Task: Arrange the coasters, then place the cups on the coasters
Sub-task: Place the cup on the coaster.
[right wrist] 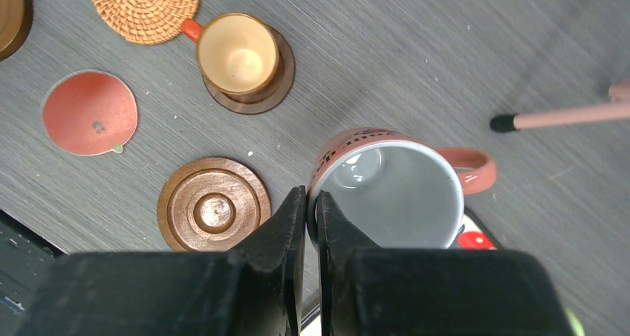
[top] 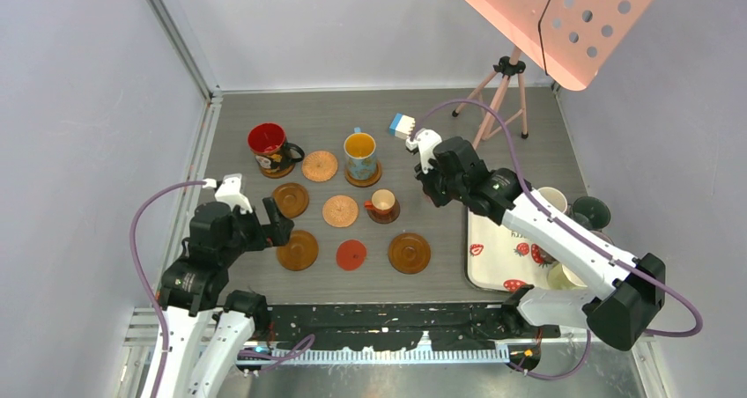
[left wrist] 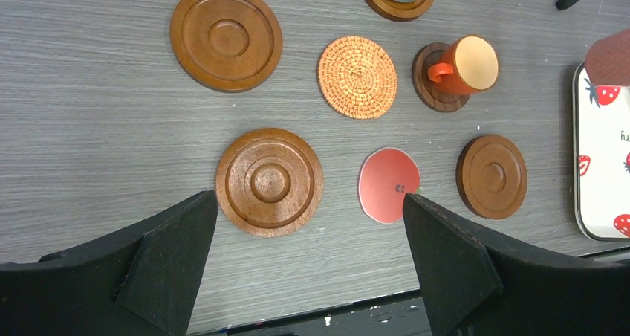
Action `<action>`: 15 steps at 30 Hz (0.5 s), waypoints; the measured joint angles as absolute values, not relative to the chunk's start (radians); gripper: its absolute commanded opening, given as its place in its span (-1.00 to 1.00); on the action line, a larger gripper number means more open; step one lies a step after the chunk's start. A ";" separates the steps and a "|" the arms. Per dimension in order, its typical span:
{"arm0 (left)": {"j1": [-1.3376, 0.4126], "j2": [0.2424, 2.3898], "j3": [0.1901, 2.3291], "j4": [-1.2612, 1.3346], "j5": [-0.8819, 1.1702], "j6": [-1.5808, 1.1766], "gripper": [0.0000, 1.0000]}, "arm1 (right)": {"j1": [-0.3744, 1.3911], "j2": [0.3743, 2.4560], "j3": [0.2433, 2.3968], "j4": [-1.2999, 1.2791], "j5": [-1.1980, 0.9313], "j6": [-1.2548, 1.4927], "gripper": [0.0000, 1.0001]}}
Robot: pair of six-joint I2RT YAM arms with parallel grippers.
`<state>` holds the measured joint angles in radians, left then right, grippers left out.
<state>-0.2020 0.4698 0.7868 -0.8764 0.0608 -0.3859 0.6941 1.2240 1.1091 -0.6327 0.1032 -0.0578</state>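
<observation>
Grey wood-grain tabletop (top: pixel 440 116) fills a walled booth and carries 9 coasters in a rough 3-by-3 grid. At the near row the left gripper (left wrist: pixel 308 202) hovers with its jaws spread fully wide and nothing between them. The job belongs to the right gripper (right wrist: pixel 310 202), whose jaws are pinched almost together on the rim wall of a pink mug (right wrist: pixel 390 195), 1 finger inside and 1 outside. The mug hangs upright, handle pointing away from the grid, between the strawberry tray (top: pixel 493 248) and the ringed brown coaster (right wrist: pixel 214 211) at the near right corner. That coaster looks like the closest free landing spot, with the red coaster (right wrist: pixel 89 113) beside it also bare. To do this well, I judge the mug should travel level, since a 1-sided rim pinch lets it swing. It should then come down centred so its base sits inside the raised ring, and the jaws should part only once it rests flat. A row farther, the small orange cup (right wrist: pixel 238 53) already sits on its dark coaster (right wrist: pixel 278 83), near enough that the approach should stay on the near side. Farthest off, the blue mug (top: pixel 361 151) and red-inside mug (top: pixel 266 139) stand on theirs.
</observation>
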 measured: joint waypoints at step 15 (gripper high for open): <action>-0.202 0.481 0.787 -0.876 0.064 -0.385 0.98 | 0.705 1.395 1.142 -0.611 0.133 -0.089 -0.89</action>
<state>-0.2020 0.4808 0.7868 -0.8761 0.0639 -0.3855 0.7048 1.3952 1.1423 -0.6113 0.1326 -0.0891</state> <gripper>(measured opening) 0.992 0.137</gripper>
